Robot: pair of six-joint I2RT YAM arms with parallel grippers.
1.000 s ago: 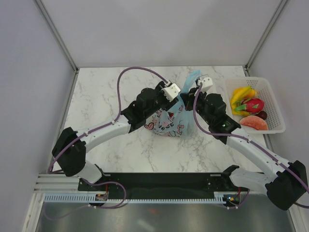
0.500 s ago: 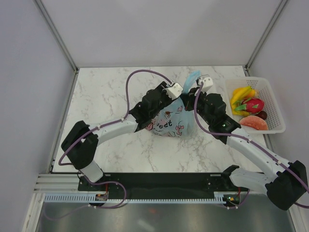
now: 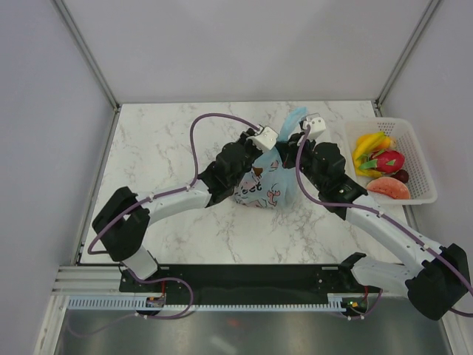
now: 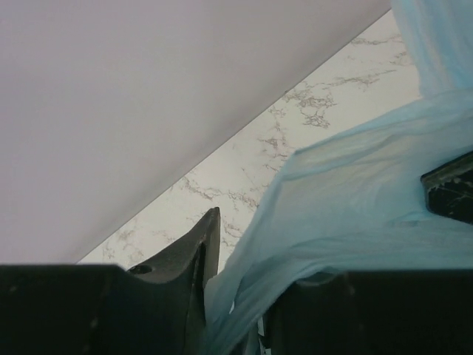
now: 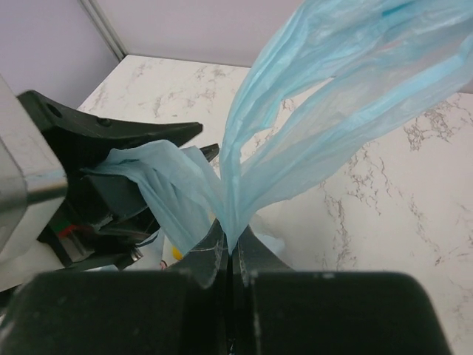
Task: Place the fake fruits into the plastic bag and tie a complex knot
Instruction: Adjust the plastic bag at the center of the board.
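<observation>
We see a marble table [image 3: 162,148] carrying the bag [image 3: 266,191] near its middle and a basket [image 3: 418,159] at its right edge.

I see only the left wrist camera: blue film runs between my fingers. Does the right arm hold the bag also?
Observer: Yes, the right fingers are shut on a gathered strip of the plastic bag.
Operator: Are the fruits inside?
Observer: The top view shows the fake fruits lying in the white basket, right of the bag.
Operator: Where is the bag?
Observer: In the middle of the table, with both arms reaching to its top.
</observation>
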